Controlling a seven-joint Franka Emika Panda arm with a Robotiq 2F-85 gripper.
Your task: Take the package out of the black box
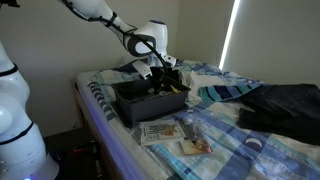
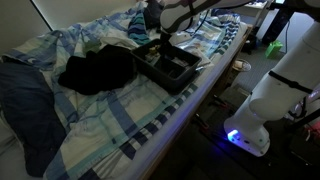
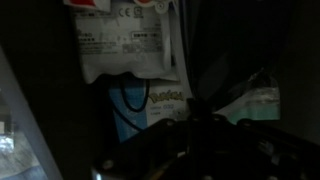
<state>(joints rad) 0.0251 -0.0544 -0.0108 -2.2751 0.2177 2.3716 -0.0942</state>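
The black box lies on the striped bed, and both exterior views show it. My gripper reaches down into it and shows from above in an exterior view. The wrist view is very dark. There the package fills the upper middle, with a pale glossy face and a red mark at the top, and a separate blue-and-white item lies below it. My gripper's fingers stand together as one dark column at the package's lower right edge and look shut beside it.
A pale printed sheet and a small orange-tan packet lie in front of the box. A dark rumpled pile of clothing lies beside them and also shows in an exterior view. The bed edge runs close to the box.
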